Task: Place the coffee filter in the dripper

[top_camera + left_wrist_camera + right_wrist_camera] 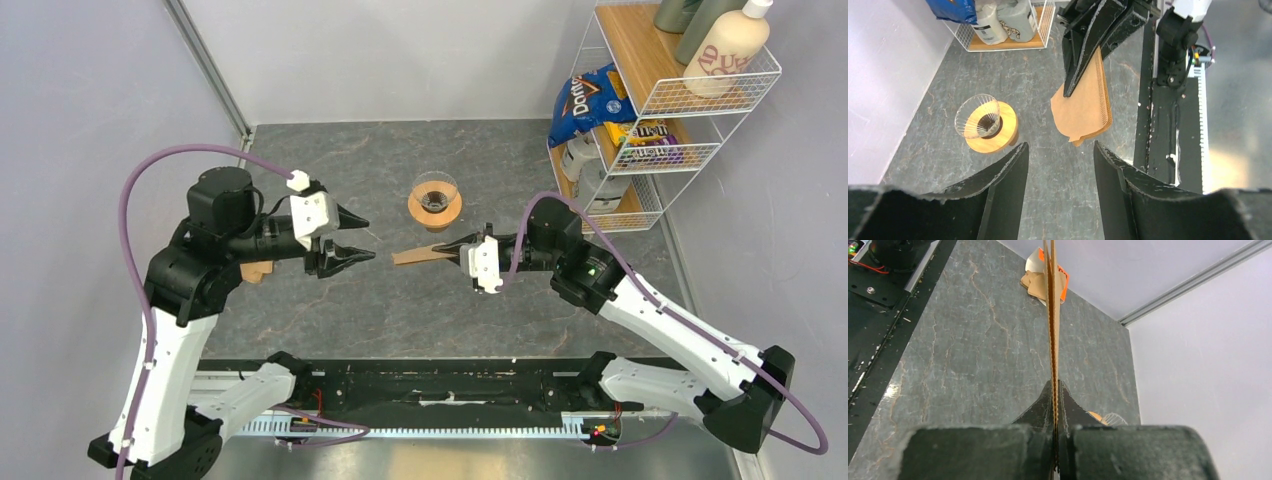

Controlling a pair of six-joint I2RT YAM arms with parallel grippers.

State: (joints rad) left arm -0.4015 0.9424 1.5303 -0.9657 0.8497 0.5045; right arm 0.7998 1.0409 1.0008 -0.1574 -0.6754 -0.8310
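The tan paper coffee filter [412, 256] is flat and pinched in my right gripper [447, 248], held above the table with its free end pointing left. In the right wrist view the filter [1052, 315] is edge-on between the shut jaws of the right gripper [1055, 390]. The dripper [435, 201], a clear ribbed cone in a wooden ring, stands upright on the table just behind the filter. My left gripper [370, 239] is open and empty, a short way left of the filter's tip. The left wrist view shows the filter [1083, 107], the dripper [984, 120] and the open left gripper [1060, 152].
A white wire shelf rack [690, 95] with a blue chip bag [585, 100], bottles and snacks stands at the back right. An orange packet with spare filters [1045, 282] lies at the left, partly hidden under my left arm [258, 270]. Walls close the left and back.
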